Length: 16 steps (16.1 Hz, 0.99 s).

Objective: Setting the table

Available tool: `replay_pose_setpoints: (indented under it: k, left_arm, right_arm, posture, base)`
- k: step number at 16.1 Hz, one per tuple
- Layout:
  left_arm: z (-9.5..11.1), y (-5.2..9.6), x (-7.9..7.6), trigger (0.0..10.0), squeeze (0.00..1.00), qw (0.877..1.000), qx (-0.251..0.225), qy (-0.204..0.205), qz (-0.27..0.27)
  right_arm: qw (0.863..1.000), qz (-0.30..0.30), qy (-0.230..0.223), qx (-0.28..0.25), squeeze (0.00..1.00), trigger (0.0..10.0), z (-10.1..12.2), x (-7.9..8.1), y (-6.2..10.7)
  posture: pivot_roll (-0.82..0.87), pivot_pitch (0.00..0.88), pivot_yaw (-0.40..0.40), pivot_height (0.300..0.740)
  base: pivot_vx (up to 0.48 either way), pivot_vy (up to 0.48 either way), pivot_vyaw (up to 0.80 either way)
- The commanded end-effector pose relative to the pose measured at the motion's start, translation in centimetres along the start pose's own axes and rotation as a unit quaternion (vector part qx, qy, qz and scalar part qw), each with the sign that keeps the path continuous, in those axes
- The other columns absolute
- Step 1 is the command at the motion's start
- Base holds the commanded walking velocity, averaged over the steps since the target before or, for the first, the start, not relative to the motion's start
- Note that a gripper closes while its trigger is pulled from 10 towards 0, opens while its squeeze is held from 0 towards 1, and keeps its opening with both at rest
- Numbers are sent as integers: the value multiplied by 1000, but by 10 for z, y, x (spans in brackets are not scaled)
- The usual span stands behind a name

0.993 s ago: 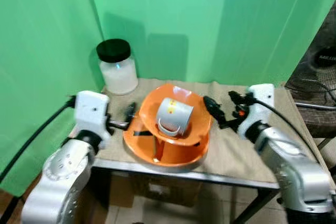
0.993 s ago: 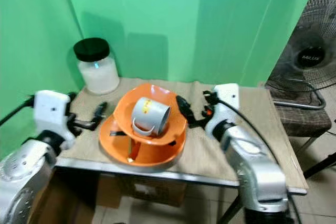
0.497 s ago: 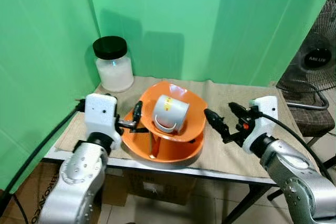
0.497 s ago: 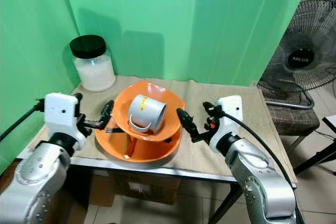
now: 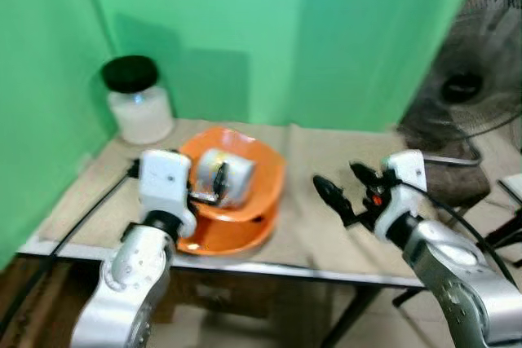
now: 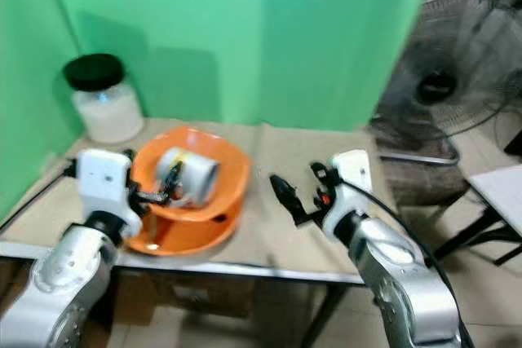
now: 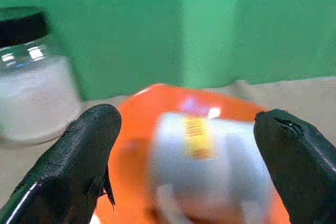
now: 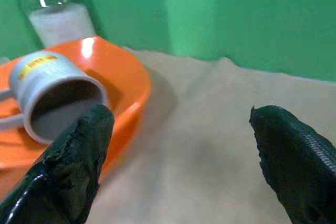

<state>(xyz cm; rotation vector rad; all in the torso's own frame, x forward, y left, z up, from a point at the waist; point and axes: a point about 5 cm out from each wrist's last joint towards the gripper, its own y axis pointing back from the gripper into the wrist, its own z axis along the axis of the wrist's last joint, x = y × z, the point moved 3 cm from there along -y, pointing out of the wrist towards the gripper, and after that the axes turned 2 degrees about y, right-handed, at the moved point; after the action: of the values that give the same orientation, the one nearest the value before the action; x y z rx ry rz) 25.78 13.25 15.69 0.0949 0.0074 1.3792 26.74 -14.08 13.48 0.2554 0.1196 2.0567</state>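
A grey mug [image 5: 222, 177] lies on its side in stacked orange plastic bowls [image 5: 245, 201]. The left end effector [image 5: 214, 191], fingers wide, reaches at it; the right end effector [image 5: 341, 193] waits wide beside the bowls. Next, probably turning away from the table.

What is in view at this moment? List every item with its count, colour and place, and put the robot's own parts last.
table: one, covered in beige cloth, against the green wall.
bowls: two, orange, stacked at the table's left front, the upper one tilted.
mug: one, grey with a yellow mark, lying on its side in the upper bowl.
jar: one, clear with white contents and a black lid, back left corner of the table.
fan: one, dark, standing off the table's right end; blurred.
left gripper: black fingers open, either side of the mug.
right gripper: black fingers open, above the bare cloth to the right of the bowls.
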Motion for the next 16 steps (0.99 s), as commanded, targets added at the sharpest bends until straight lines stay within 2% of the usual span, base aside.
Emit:
replay_pose_setpoints:
  k: [1, 3, 5, 8, 11, 12, 13, 14, 15, 16]
  left_arm:
    - [3, 2, 4, 10000, 0, 1000, -5, -9, 5]
    - [3, 3, 7, 10000, 0, 1000, -4, -19, 6]
    - [1, 4, 15, 10000, 0, 1000, 6, -24, 17]
    - [-1, 3, 24, 10000, 0, 997, 21, -68, 21]
    - [-2, -8, 34, 10000, 0, 994, 32, -99, 27]
    - [1, -19, 42, 10000, 329, 993, 34, -107, 25]
    - [4, -27, 46, 10000, 1000, 992, 36, -117, 22]
    - [5, -31, 49, 10000, 1000, 991, 38, -124, 24]
    - [5, -43, 57, 10000, 1000, 986, 48, -155, 32]
    - [3, -50, 59, 10000, 1000, 984, 55, -166, 29]
  right_arm:
    - [1000, 5, 3, -12, 0, 10000, 6, 3, -2]
    - [1000, 21, 1, -14, 0, 10000, 7, 7, -4]
    - [999, 38, -1, -15, 0, 10000, 6, 11, -6]
    - [999, 46, -7, -15, 0, 10000, 5, 14, -8]
    - [998, 61, -12, -18, 0, 10000, 7, 15, -11]
    - [997, 69, -17, -21, 0, 10000, 10, 13, -14]
    - [997, 73, -17, -19, 0, 10000, 10, 13, -16]
    - [997, 76, -15, -17, 0, 10000, 10, 13, -16]
    - [995, 94, -10, -13, 0, 10000, 11, 16, -17]
    - [994, 108, -7, -10, 0, 10000, 10, 19, -17]
  posture:
    - [-52, 0, -19, 740]
    - [-40, 0, -23, 740]
    - [-30, 0, -22, 740]
    - [-27, 0, -17, 740]
    - [-25, 0, -19, 740]
    - [-27, 0, -22, 740]
    - [-30, 0, -22, 740]
    - [-30, 0, -22, 740]
    - [-30, 0, -24, 740]
    - [-31, 0, -23, 740]
  base:
    - [0, -480, 0]
    - [0, -439, 0]
    - [0, 0, 0]
    - [0, 0, 0]
    - [0, 0, 0]
    - [0, 0, 0]
    - [0, 0, 0]
    - [0, 0, 0]
    - [0, 0, 0]
    - [0, 0, 0]
